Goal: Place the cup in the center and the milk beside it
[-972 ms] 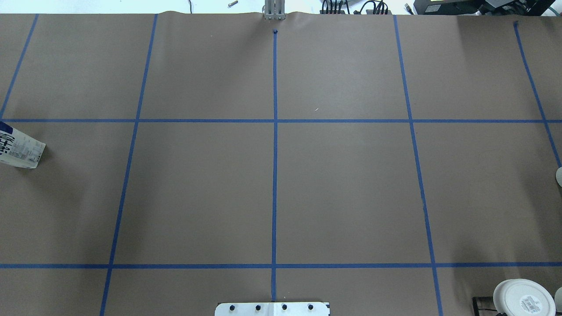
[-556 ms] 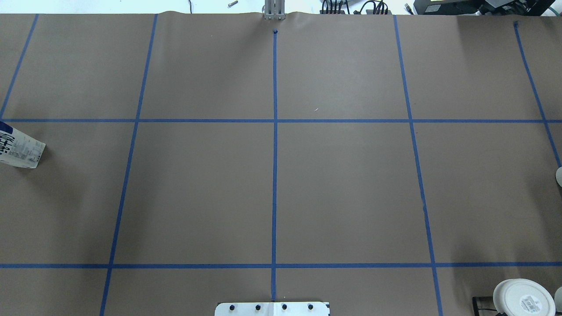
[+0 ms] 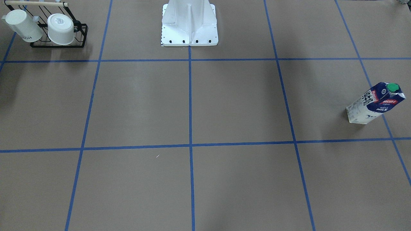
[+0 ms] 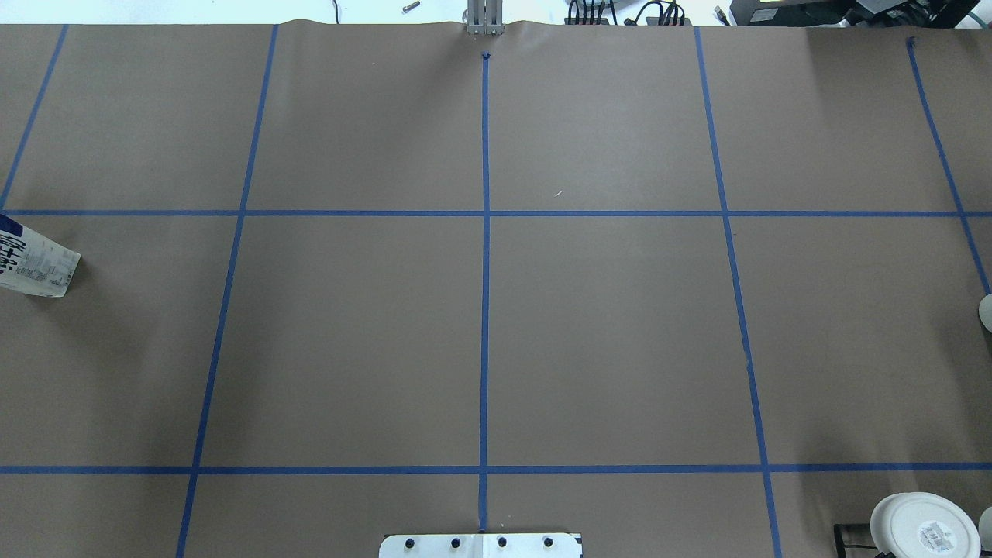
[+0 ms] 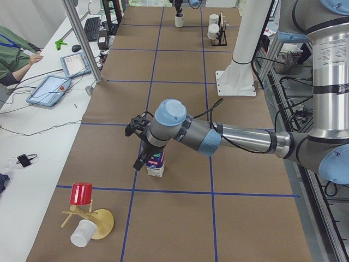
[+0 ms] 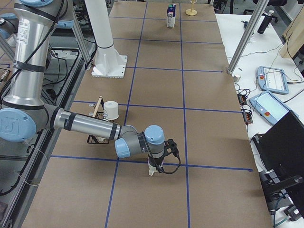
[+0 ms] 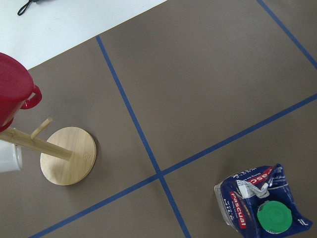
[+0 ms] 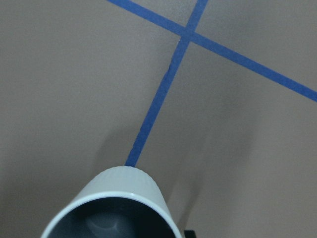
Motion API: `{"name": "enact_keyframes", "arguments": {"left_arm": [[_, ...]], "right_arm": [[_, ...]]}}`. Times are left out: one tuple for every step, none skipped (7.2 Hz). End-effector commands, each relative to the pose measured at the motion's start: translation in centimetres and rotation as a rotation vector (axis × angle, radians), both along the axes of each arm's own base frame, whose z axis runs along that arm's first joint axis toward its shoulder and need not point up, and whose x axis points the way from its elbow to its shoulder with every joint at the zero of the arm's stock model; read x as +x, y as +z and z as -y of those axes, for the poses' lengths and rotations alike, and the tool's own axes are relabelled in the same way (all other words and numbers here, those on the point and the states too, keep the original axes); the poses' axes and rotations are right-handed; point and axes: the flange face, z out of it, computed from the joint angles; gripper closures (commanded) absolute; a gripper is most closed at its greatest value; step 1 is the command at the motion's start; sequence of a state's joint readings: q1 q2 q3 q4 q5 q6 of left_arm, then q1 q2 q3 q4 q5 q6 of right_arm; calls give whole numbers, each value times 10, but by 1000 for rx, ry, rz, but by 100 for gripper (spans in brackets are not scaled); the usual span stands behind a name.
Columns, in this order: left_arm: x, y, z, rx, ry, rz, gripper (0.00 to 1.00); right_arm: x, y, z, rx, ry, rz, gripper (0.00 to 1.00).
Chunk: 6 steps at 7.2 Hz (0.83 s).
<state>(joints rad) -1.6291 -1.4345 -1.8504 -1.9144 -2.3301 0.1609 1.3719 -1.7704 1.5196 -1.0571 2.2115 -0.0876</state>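
The milk carton stands upright far out on my left side, at the overhead view's left edge. In the exterior left view my left gripper is down at the carton; it is open. The left wrist view looks down on the carton's green cap. The smooth white cup stands on a blue tape line at the far right, a sliver in the overhead view. My right gripper is at the cup; its state is unclear. The center is bare.
A black rack with two white cups stands near the robot base on my right. A wooden mug tree with a red cup and a white cup stands beyond the carton. Operators' tablets lie along the far side.
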Motion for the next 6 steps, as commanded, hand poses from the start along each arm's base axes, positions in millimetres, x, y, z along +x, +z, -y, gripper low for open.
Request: {"name": "enact_keyframes", "arguments": {"left_arm": [[0, 3, 0, -5, 0, 0, 1], [0, 4, 1, -7, 0, 0, 1], [0, 4, 1, -8, 0, 0, 1], [0, 6, 1, -11, 0, -1, 1], [0, 6, 1, -12, -2, 0, 1], [0, 7, 0, -14, -2, 0, 1]], "right_arm": [[-6, -27, 8, 32, -13, 55, 100], [-9, -50, 13, 60, -25, 114, 100], [-18, -93, 47, 124, -35, 183, 100], [-30, -140, 88, 188, -47, 247, 100], [-53, -190, 117, 166, 10, 305, 100], [-112, -255, 130, 95, 36, 381, 100]]}}
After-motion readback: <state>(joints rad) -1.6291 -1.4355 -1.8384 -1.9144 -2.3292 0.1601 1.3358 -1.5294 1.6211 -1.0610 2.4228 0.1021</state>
